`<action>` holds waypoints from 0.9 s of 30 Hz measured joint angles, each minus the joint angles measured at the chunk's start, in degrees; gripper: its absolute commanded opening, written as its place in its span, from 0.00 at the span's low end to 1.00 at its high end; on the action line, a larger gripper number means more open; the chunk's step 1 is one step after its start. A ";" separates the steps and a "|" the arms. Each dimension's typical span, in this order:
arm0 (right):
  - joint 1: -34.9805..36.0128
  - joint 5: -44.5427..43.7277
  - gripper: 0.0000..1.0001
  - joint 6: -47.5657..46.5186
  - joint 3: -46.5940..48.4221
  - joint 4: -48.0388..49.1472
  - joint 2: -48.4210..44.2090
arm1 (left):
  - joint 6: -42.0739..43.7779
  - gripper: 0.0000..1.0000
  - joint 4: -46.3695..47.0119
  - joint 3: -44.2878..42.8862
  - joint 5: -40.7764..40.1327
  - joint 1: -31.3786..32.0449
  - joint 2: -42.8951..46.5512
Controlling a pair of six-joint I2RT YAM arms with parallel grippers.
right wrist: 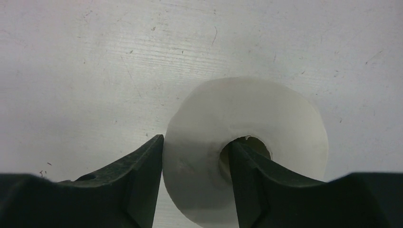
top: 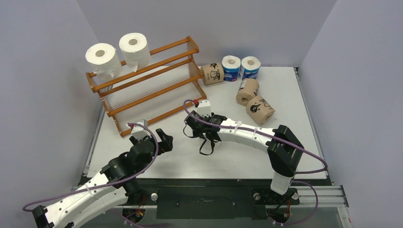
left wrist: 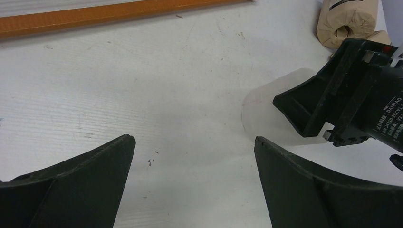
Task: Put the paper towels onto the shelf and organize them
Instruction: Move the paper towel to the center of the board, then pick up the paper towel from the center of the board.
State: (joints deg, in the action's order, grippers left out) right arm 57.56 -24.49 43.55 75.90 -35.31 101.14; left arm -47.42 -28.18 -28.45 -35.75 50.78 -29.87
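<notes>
My right gripper (right wrist: 196, 153) is opening around the wall of a plain white paper towel roll (right wrist: 271, 111) that stands on end on the table, one finger (right wrist: 242, 166) in its core and the other outside. In the top view this gripper (top: 201, 134) hides the roll. My left gripper (left wrist: 195, 140) is open and empty just left of it, low over the table (top: 164, 140). Two white rolls (top: 100, 56) (top: 134, 45) sit on the top tier of the orange-brown shelf (top: 147, 80). Three brown rolls (top: 212, 74) (top: 247, 91) (top: 260, 109) and two blue-and-white rolls (top: 231, 68) (top: 250, 67) lie at the back right.
The shelf's bottom rail (left wrist: 119, 14) runs across the top of the left wrist view. The right gripper body (left wrist: 351, 95) and a brown roll (left wrist: 347, 21) stand close on the right there. Grey walls enclose the table on three sides.
</notes>
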 measured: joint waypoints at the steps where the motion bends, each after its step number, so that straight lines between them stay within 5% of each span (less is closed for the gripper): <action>1: 0.00 0.11 0.58 0.04 0.02 -0.02 0.00 | 0.02 0.96 0.02 0.00 0.02 0.00 -0.07; 6: 0.00 0.52 0.69 0.72 0.13 0.04 -0.24 | 0.09 0.96 0.55 0.00 0.26 0.00 -1.38; 13: 0.00 -0.42 0.71 1.49 -1.38 -0.24 -9.35 | 3.08 0.96 2.47 -1.14 3.23 -0.26 -6.69; 19: -2.16 -7.63 0.68 3.65 -14.43 1.07 -30.53 | 7.93 0.96 8.20 -7.04 9.77 -0.26 -14.40; 27: -7.34 -9.77 0.67 5.95 -34.14 3.10 -40.96 | 12.17 0.96 13.05 -21.99 19.23 2.40 -34.71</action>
State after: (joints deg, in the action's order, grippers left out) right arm 50.22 -34.26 49.50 41.76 -32.21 60.18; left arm -35.24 -15.14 -50.43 -16.51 53.19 -64.58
